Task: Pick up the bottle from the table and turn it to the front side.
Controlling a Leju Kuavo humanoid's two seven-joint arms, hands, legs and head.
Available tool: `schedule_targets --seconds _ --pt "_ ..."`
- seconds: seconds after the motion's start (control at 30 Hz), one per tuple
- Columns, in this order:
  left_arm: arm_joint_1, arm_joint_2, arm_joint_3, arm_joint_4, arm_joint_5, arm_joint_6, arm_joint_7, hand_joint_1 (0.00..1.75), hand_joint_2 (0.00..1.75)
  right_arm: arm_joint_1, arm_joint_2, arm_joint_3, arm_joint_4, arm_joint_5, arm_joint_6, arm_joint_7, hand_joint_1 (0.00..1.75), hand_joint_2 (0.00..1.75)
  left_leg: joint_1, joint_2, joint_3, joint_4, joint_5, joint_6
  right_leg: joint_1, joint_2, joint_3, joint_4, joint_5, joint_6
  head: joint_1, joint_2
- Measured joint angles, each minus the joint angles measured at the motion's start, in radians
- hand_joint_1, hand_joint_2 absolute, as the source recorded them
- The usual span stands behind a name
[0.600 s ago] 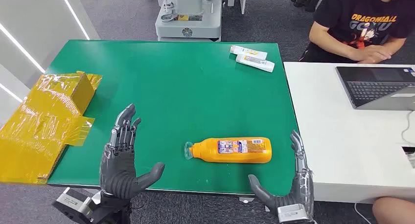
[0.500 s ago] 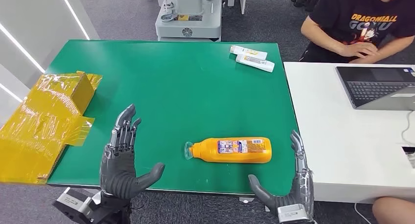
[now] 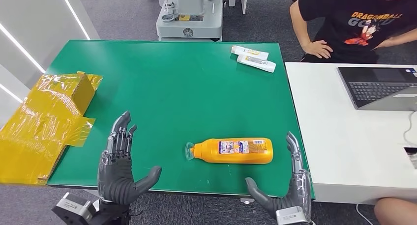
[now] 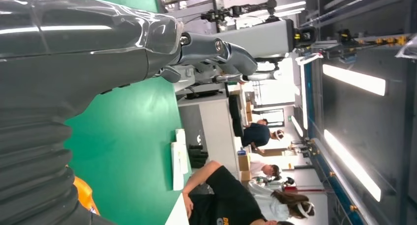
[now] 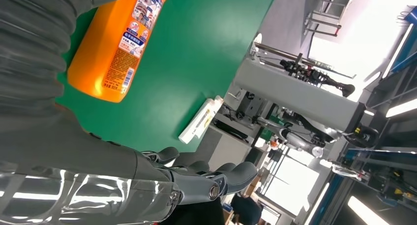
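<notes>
Head view, lower centre: orange bottle (image 3: 232, 151) lies on its side on the green surface (image 3: 187, 87). Left hand (image 3: 119, 168) and right hand (image 3: 285, 193) hover spread, holding nothing. Probably rigid, slick, fairly heavy; grasp mid-body.

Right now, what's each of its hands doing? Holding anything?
Left hand: open, fingers spread, holding nothing.
Right hand: open, holding nothing, near the orange bottle but apart from it.

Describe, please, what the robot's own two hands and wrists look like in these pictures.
Both the left hand and the right hand are dark grey, with glossy palm shells, thick grey thumbs and slim, segmented metallic fingers. The wrist views show a grey ribbed cover behind each hand. Silver blocks sit at both wrists.
</notes>
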Motion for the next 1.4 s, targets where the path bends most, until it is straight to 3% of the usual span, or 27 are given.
schedule_targets --seconds 0.17,0.4,0.7,0.9,1.07,1.2,1.4 --pt "0.003 0.008 -0.014 0.0 0.007 0.011 0.001 0.0 1.75 -0.004 -0.024 0.012 0.0 0.07 0.027 0.038 0.0 1.75 0.0 0.0 0.0 0.0 0.0 0.0 0.0 0.0 0.0 0.0 0.0 0.0 0.0 0.0" --pt "0.001 0.015 -0.016 0.0 0.012 -0.02 0.002 0.0 1.75 -0.054 -0.1 -0.048 0.001 0.185 0.251 0.081 0.0 1.75 0.0 0.0 0.0 0.0 0.0 0.0 0.0 0.0 0.0 0.0 0.0 0.0 0.0 0.0" --pt "-0.032 0.012 -0.016 0.001 0.014 -0.123 0.014 0.0 1.75 -0.3 -0.357 -0.192 0.082 0.092 0.691 0.134 0.0 1.75 -0.001 0.0 0.001 0.002 0.002 0.003 -0.001 0.0 0.002 0.0 0.003 0.002 0.0 0.0" --pt "-0.069 0.005 -0.016 0.011 0.014 -0.159 0.02 0.0 1.75 -0.485 -0.491 -0.214 0.158 0.069 0.823 0.147 0.0 1.75 -0.001 0.001 0.001 0.002 0.002 0.003 -0.001 0.001 0.002 0.0 0.004 0.002 0.0 0.0" --pt "-0.099 0.003 -0.016 0.027 0.018 -0.161 0.021 0.0 1.75 -0.707 -0.523 -0.163 0.275 0.032 0.915 0.138 0.0 1.75 -0.001 0.001 0.002 0.002 0.003 0.003 -0.001 0.001 0.002 0.0 0.004 0.002 0.0 0.0" --pt "-0.104 0.004 -0.016 0.035 0.025 -0.158 0.018 0.0 1.75 -0.826 -0.531 -0.109 0.34 -0.009 0.963 0.127 0.0 1.75 -0.001 0.0 0.0 0.002 0.004 0.003 -0.001 0.0 0.001 0.001 0.004 0.002 0.0 0.0" --pt "-0.105 0.006 -0.016 0.037 0.037 -0.141 0.01 0.0 1.75 -1.134 -0.509 0.096 0.502 -0.165 1.172 0.071 0.0 1.75 -0.001 0.002 0.0 0.001 0.004 0.003 0.0 0.002 0.0 0.002 0.004 0.001 0.0 0.0"
